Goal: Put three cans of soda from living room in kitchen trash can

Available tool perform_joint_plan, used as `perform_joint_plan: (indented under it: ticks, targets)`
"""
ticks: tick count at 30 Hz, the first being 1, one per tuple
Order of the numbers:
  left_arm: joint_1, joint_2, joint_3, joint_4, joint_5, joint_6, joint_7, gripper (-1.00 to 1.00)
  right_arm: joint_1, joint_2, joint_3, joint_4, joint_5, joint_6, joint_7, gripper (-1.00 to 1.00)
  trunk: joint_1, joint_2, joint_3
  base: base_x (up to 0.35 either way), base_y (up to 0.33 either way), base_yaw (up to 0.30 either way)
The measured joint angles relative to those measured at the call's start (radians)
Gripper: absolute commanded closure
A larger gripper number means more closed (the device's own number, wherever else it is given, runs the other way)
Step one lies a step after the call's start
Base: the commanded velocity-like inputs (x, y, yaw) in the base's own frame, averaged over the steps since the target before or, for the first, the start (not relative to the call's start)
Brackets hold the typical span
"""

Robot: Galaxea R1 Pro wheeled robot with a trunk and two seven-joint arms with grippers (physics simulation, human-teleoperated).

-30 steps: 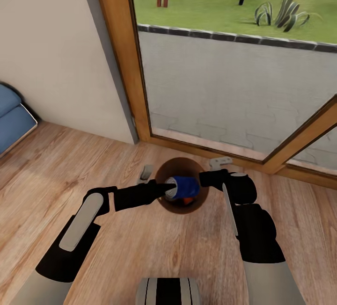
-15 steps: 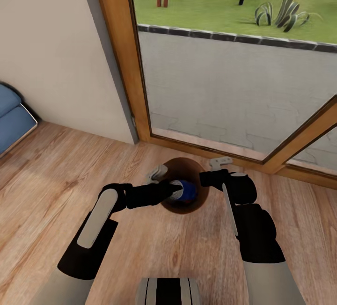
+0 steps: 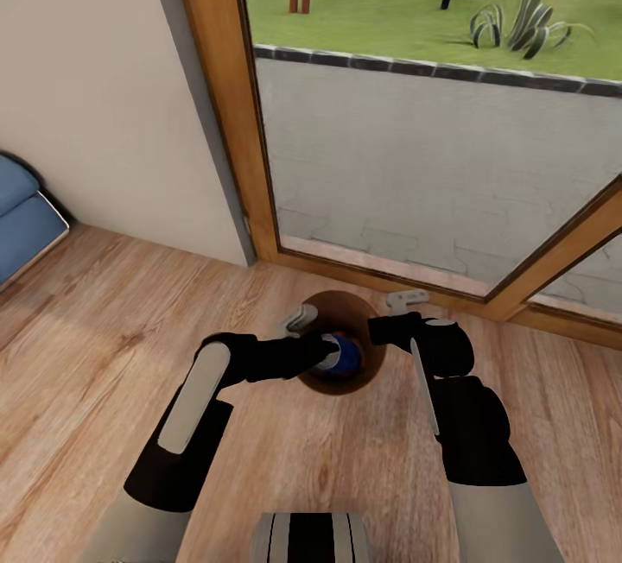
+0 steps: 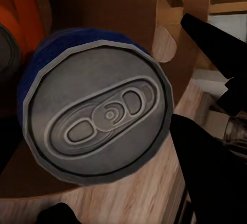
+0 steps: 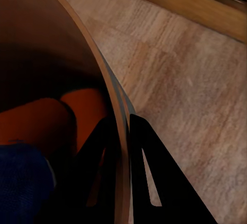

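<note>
The tash can, a round dark bin with a brown inside, stands on the wood floor just before the glass door. My left gripper is open beside a dark blue can of soda, which is inside the bin. In the left wrist view the can's silvery top faces the camera, and an orange can of soda lies deeper in the bin. My right gripper is shut on the bin's rim, its fingers on either side of the wall.
A wood-framed glass door rises right behind the bin, with a paved terrace and lawn outside. A blue sofa corner sits at the far left against the pale wall. Open wood-plank floor spreads to the left and toward me.
My left arm has reached forward and lowered the blue can from above the rim down into the bin. The right arm and the bin have stayed put.
</note>
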Motion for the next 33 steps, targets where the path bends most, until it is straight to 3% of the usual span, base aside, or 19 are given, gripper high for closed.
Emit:
perform_joint_plan:
  ticks: [11, 16, 29, 33]
  targets:
    - [-0.042, -0.006, 0.000, 0.001, -0.001, -0.004, 0.013, 1.00, 0.000, 0.000, 0.000, 0.000, 0.000, 0.000, 0.000, 1.00, 0.000, 0.000, 0.000, 0.000, 0.000, 0.000]
    - [-0.081, -0.007, 0.000, 0.001, -0.042, -0.037, 0.096, 1.00, 0.000, 0.000, 0.000, 0.000, 0.003, 0.000, 0.000, 1.00, 0.000, 0.000, 0.000, 0.000, 0.000, 0.000]
    - [-0.085, -0.005, -0.001, 0.001, -0.048, -0.059, 0.114, 1.00, 0.000, 0.000, 0.000, 0.000, 0.002, 0.000, 0.000, 1.00, 0.000, 0.000, 0.000, 0.000, 0.000, 0.000]
    - [-0.085, -0.005, -0.001, 0.001, -0.034, -0.070, 0.133, 1.00, 0.000, -0.001, 0.000, 0.002, -0.001, 0.000, 0.000, 1.00, 0.000, 0.000, 0.000, 0.000, 0.000, 0.000]
